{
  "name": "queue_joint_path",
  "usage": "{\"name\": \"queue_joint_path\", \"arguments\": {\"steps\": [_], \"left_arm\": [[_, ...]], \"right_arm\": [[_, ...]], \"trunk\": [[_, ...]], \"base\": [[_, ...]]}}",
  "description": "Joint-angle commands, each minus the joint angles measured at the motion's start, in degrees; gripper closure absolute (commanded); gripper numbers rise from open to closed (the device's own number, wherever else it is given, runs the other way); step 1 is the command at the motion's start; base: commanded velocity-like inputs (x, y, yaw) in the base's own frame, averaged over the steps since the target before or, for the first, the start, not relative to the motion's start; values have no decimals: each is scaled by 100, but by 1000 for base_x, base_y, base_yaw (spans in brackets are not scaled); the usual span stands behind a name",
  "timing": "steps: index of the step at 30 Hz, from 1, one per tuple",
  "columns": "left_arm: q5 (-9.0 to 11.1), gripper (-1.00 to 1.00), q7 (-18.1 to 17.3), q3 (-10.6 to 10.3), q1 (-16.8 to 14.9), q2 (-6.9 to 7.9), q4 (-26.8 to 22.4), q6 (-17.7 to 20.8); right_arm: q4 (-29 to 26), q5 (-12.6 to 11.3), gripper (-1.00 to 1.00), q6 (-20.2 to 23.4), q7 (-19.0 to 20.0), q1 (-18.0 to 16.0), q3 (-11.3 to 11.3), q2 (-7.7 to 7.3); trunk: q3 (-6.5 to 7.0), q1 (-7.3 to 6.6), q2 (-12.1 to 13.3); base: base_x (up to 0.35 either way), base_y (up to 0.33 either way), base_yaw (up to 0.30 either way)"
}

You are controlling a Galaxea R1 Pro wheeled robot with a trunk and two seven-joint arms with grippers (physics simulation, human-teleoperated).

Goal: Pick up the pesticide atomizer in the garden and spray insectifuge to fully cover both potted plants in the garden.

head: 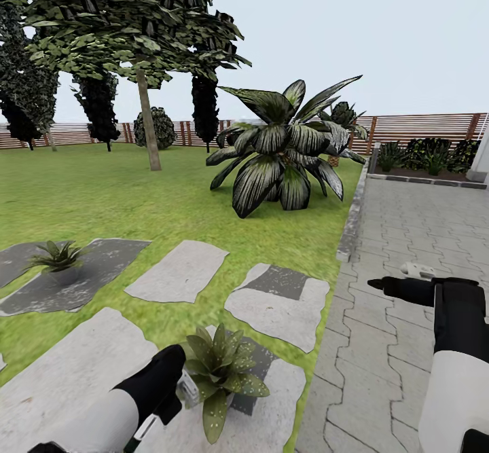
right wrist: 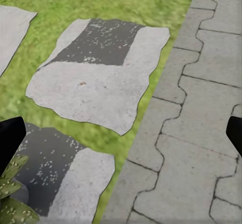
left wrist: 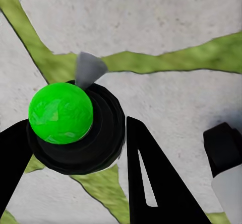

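My left gripper [head: 171, 399] hangs low at the near left, shut on the pesticide atomizer [head: 186, 388]. Its grey nozzle head is still short of the leaves of the nearer potted plant [head: 221, 370], which stands on a stone slab. In the left wrist view the atomizer [left wrist: 75, 128] shows end-on as a black round body with a bright green dome and a grey nozzle tip, held between the two dark fingers [left wrist: 151, 178]. The second potted plant [head: 58, 261] stands on a dark slab further left. Over the paving, my right gripper [head: 394, 280] is open with nothing in it.
A big dark broad-leaved plant [head: 282, 151] grows at the lawn's far edge beside a stone kerb [head: 352, 219]. Grey paving [head: 407, 236] runs along the right. Trees [head: 146, 113] and a slatted wooden fence [head: 414, 127] close the back. Pale slabs [right wrist: 96, 78] lie across the grass.
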Motion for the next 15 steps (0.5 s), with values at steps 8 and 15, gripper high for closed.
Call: {"name": "queue_joint_path", "arguments": {"steps": [8,15], "left_arm": [[-61,100,-59,-12,-12,10,-7,9],[-61,100,-59,-16,-3,10,-14,9]], "right_arm": [[-5,55,-100,10,58,-6,-9,1],[-5,56,-100,12,55,-6,-9,1]], "trunk": [[-6,-1,-3],[-6,-1,-3]], "base": [[0,0,0],[-22,128,0]]}}
